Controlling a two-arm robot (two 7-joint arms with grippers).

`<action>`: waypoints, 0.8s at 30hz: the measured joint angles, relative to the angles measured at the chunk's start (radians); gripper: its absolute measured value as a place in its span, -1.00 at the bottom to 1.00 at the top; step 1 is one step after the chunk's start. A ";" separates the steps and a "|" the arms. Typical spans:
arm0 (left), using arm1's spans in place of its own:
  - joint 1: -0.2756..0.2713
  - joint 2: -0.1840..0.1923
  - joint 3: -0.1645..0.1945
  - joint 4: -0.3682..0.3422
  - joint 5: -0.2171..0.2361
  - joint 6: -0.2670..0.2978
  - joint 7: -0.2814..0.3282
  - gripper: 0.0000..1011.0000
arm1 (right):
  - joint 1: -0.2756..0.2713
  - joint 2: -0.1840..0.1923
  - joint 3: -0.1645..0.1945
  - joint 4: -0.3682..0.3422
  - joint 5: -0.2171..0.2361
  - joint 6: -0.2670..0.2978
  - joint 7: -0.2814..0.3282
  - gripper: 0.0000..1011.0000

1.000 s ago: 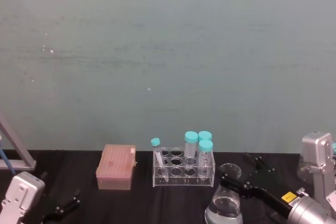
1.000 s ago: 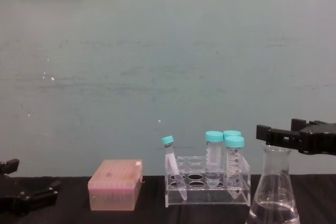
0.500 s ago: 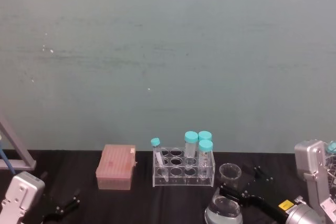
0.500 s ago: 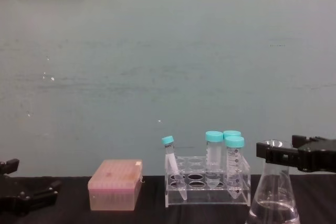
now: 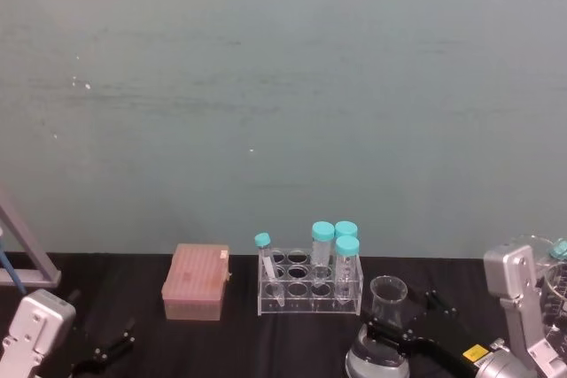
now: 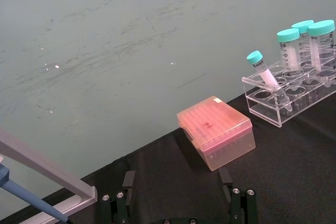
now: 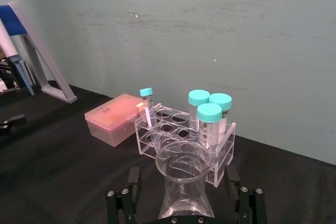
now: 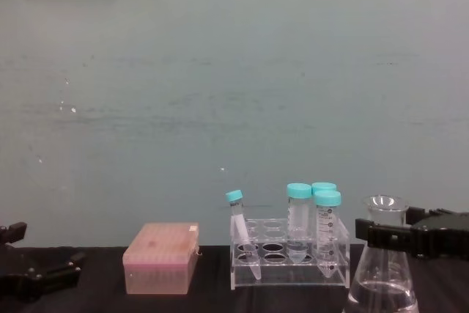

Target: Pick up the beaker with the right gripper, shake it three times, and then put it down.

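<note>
The beaker [image 5: 387, 329] is a clear conical flask with a little clear liquid, standing on the black table right of the tube rack. It also appears in the chest view [image 8: 382, 276] and close up in the right wrist view [image 7: 184, 169]. My right gripper [image 7: 183, 176] is open, with one black finger on each side of the beaker's neck, just below the rim and apart from the glass. From the chest, the right gripper [image 8: 386, 223] crosses the neck. My left gripper [image 6: 177, 177] rests open and empty at the table's near left [image 5: 104, 351].
A clear tube rack [image 5: 310, 285] with several teal-capped tubes stands just left of and behind the beaker. A pink tip box [image 5: 196, 282] lies further left. A pipette stand [image 6: 47, 174] occupies the far left. A teal wall rises behind the table.
My right gripper has dropped from the beaker's rim level to just below the rim, still open around the neck. The beaker and left arm have stayed put.
</note>
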 joint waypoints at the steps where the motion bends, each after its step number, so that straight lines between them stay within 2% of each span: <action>1: 0.000 0.000 0.000 0.000 0.000 0.000 0.000 0.98 | 0.002 -0.003 0.000 0.004 -0.002 0.000 -0.001 0.98; 8: 0.000 0.000 0.000 0.000 0.000 0.000 0.000 0.98 | 0.020 -0.029 0.008 0.046 -0.017 0.003 -0.010 0.98; 24: 0.000 0.000 0.000 0.000 0.000 0.000 0.000 0.98 | 0.051 -0.058 0.003 0.093 -0.039 0.003 0.010 0.98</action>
